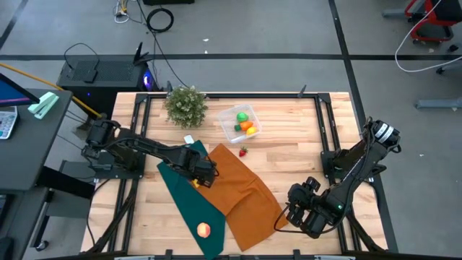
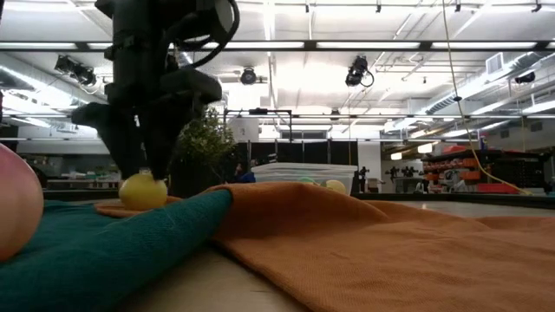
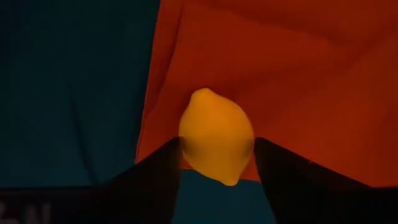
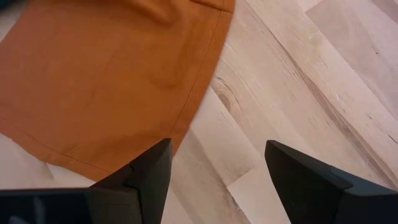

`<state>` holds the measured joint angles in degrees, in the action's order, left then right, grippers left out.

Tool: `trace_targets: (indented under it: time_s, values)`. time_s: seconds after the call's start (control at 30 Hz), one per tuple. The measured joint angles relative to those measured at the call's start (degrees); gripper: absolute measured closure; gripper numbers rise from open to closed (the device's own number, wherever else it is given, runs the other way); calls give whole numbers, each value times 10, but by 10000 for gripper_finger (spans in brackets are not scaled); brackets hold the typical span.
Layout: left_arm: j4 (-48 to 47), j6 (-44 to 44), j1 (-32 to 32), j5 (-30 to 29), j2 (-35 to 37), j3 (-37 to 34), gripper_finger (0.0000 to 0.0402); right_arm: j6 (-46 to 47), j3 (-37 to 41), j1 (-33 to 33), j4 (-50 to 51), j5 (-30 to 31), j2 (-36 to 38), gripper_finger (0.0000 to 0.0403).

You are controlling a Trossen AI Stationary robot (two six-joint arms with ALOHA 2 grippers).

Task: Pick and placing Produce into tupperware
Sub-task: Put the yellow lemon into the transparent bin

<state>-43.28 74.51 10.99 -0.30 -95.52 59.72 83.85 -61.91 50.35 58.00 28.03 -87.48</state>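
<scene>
Lemon (image 3: 216, 138) sits between the left end effector's (image 3: 216, 163) fingers (image 3: 155, 177), which press its two sides, at the seam where the green cloth (image 1: 179, 189) meets the orange cloth (image 1: 242, 198), left of the bench's (image 1: 289, 155) middle; a peach (image 1: 204, 230) lies on the green cloth's near end. Tupperware (image 1: 238, 133) stands far of centre holding green, yellow and orange produce (image 1: 245, 124), a strawberry (image 1: 243, 152) just near it; the right end effector (image 4: 214, 177) hangs open over bare wood at the near right.

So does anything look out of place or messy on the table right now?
The orange cloth is rumpled and overlaps the green cloth, both askew. A strawberry lies loose beside the tupperware, and a peach sits alone on the green cloth.
</scene>
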Motion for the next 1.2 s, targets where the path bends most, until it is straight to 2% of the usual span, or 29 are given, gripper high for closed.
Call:
trace_targets:
  time_s: [0.23,0.4,0.5,0.77,0.9,1.03,1.2]
  values:
    - [19,-37,-15,25,17,0,275,0,0,0,0,0,0,179]
    - [20,-32,-16,25,16,0,285,2,0,0,0,0,0,179]
    - [20,-32,-16,26,16,0,259,2,0,0,0,0,0,179]
    - [20,-32,-16,26,16,0,139,1,0,0,0,0,0,179]
    - [20,-29,-16,26,10,0,94,1,0,0,0,0,0,179]
    - [28,-16,-15,26,-3,0,76,1,0,0,0,2,0,179]
    - [30,1,-13,26,-20,0,88,1,0,-1,0,4,0,179]
